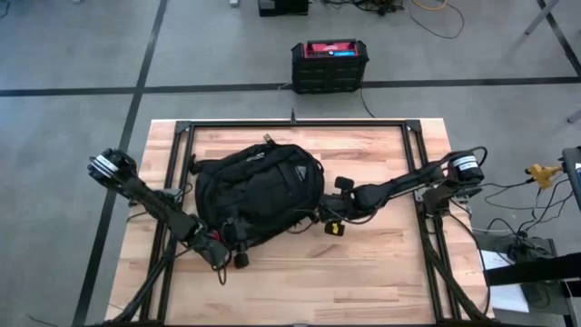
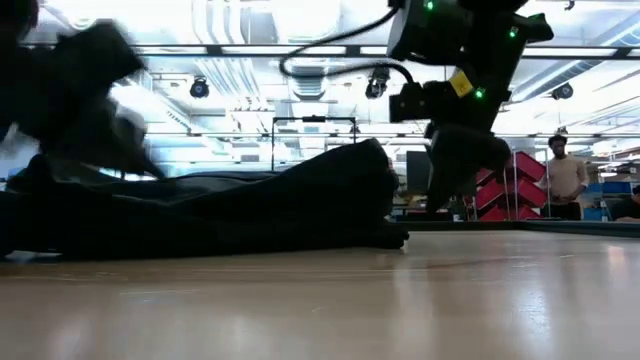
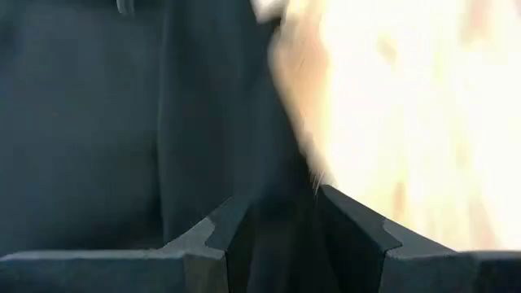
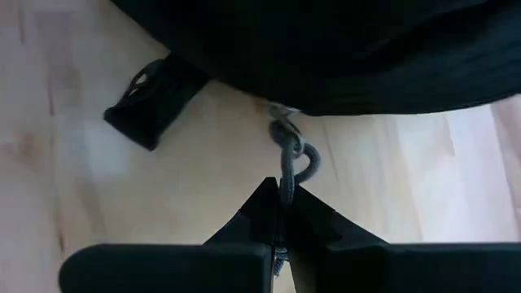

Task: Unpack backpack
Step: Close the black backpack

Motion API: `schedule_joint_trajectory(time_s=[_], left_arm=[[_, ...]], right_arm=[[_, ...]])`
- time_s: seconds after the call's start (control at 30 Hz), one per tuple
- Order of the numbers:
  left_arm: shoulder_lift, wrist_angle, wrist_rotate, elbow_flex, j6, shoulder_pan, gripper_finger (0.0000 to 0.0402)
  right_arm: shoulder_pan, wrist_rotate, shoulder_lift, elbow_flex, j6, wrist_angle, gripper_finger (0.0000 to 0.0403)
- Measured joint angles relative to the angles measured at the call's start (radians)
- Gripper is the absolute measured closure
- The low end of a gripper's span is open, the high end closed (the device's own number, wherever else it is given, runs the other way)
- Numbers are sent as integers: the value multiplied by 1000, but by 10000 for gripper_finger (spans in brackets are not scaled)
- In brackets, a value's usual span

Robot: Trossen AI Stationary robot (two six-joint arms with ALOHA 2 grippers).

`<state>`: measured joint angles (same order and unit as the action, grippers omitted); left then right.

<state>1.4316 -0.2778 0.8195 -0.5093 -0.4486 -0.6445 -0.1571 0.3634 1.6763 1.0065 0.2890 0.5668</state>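
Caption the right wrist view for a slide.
Right tool shut on the zip pull cord of the backpack.

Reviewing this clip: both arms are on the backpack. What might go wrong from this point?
The right end effector is shut on only a thin zip pull cord; it may slip out, or the pull may drag the whole backpack across the table instead of unzipping. The left end effector is open over the bag's near edge, so it does not anchor it.

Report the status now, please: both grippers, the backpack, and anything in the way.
Right gripper shut on zip pull cord. Left gripper open, moving over the backpack's near edge. Backpack flat on table. Nothing blocking.
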Motion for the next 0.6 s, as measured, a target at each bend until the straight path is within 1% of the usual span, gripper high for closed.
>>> schedule_joint_trajectory(time_s=[0.07, 0.13, 0.33, 0.47, 0.6], left_arm=[[7, -16, 39, -27, 69, 3, 283], [31, -17, 77, -45, 71, 20, 283], [200, -28, 76, -68, -104, 89, 283], [321, -22, 58, -68, -220, 96, 283], [385, 21, 28, -63, -326, 82, 283]], right_arm=[[-8, -4, 1, 0, 0, -4, 403], [-14, -4, 1, 0, 0, -20, 403], [-35, -5, 1, 0, 1, -26, 403], [-44, -5, -1, 0, 5, -5, 403], [-35, 14, -17, 0, -46, 63, 403]])
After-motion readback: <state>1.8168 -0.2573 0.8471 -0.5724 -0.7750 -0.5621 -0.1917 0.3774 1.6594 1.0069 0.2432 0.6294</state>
